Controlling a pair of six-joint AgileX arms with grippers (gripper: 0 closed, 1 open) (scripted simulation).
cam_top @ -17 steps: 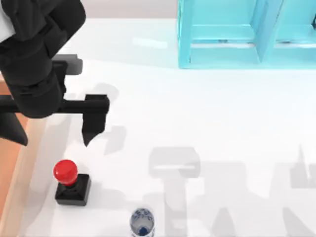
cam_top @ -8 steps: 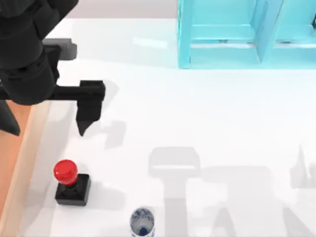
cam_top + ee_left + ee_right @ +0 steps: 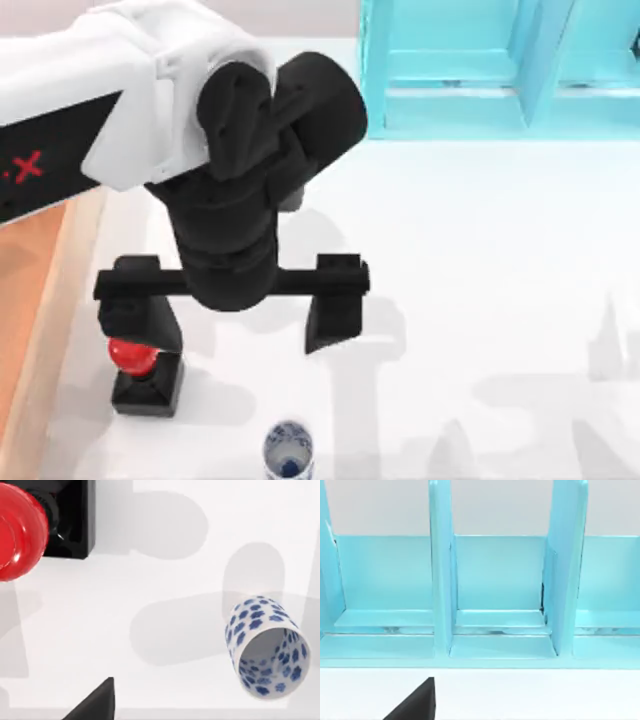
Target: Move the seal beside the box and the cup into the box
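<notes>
Two jaws of L gripper [image 3: 235, 320] spread wide above counter [image 3: 480, 260], btwn seal [image 3: 140, 372] and cup [image 3: 288, 450]; R jaws' state unclear.

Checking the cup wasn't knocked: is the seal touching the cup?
Apart. The left wrist view shows bare white table between the seal and the cup; the top view agrees.
</notes>
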